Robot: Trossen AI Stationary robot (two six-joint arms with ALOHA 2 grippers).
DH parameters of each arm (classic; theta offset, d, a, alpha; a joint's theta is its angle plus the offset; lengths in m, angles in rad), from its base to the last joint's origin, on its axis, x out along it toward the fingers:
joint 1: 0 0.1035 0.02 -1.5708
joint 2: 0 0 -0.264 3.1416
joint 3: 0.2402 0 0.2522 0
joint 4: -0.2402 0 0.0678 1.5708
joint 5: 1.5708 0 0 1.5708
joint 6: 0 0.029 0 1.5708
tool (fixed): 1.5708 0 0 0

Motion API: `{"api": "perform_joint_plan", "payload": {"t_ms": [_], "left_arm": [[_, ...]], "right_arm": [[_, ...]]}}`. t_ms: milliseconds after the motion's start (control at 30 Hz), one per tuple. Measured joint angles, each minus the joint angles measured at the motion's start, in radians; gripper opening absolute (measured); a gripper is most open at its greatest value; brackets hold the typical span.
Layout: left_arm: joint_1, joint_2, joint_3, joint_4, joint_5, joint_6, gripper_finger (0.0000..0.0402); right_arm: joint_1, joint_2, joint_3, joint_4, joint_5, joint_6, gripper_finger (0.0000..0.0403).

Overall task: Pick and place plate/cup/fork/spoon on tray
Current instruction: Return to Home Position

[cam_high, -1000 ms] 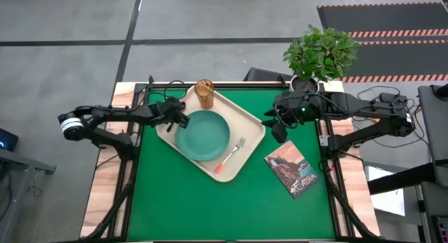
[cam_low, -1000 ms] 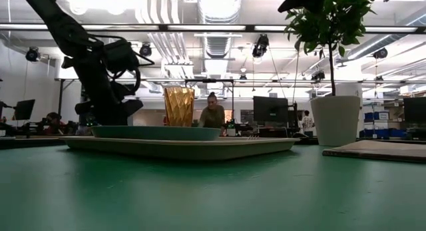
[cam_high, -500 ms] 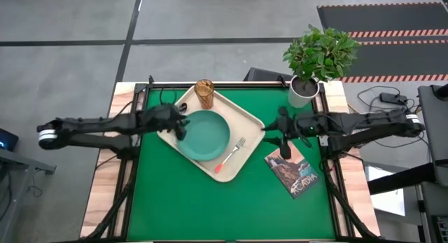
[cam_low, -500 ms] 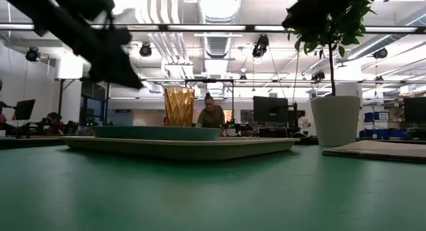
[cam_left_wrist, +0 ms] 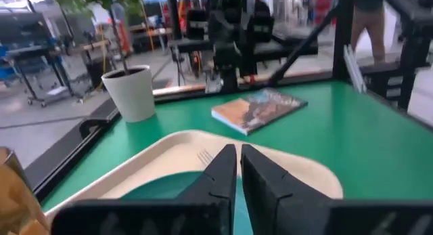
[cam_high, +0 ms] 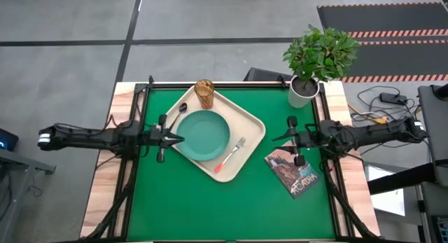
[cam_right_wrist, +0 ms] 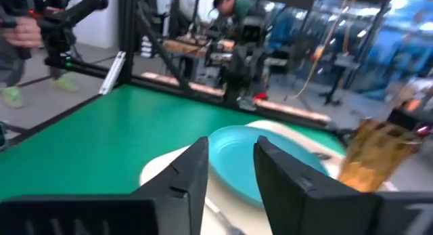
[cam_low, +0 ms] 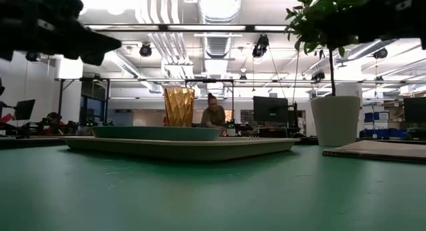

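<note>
On the green table the tray [cam_high: 253, 130] held one plate [cam_high: 204, 134], one cup [cam_high: 204, 93], one fork [cam_high: 230, 155] and one spoon [cam_high: 180, 113], each lying apart from the others except the fork's tines, near the plate's edge. With all four aboard, I judged the sensible step was withdrawal, lifting clear without nudging the tray. The left gripper [cam_high: 166, 137] hung just off the tray's edge, jaws almost closed and empty. The right gripper [cam_high: 295, 139] hovered over one book [cam_high: 295, 171], jaws slightly parted, holding nothing.
</note>
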Motion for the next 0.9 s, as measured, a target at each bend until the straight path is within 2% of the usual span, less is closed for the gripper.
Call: {"api": "perform_joint_plan", "payload": {"t_ms": [200, 467, 567, 900], "left_arm": [[0.0, -0.212, -0.128, 0.037, 0.015, -0.013, 0.0001], [0.0, -0.413, -0.133, -0.041, 0.018, -0.009, 0.0], [0.0, -0.41, -0.133, -0.032, 0.017, 0.018, 0.0], [0.0, -0.338, -0.135, -0.032, 0.019, 0.016, 0.0]], "right_arm": [[0.0, -0.201, -0.092, -0.011, 0.019, -0.066, 0.0079], [0.0, -0.443, -0.146, -0.117, 0.021, -0.133, 0.0047], [0.0, -0.529, -0.153, -0.123, 0.019, -0.155, 0.0038], [0.0, -0.527, -0.2, -0.108, 0.001, -0.185, 0.0027]]}}
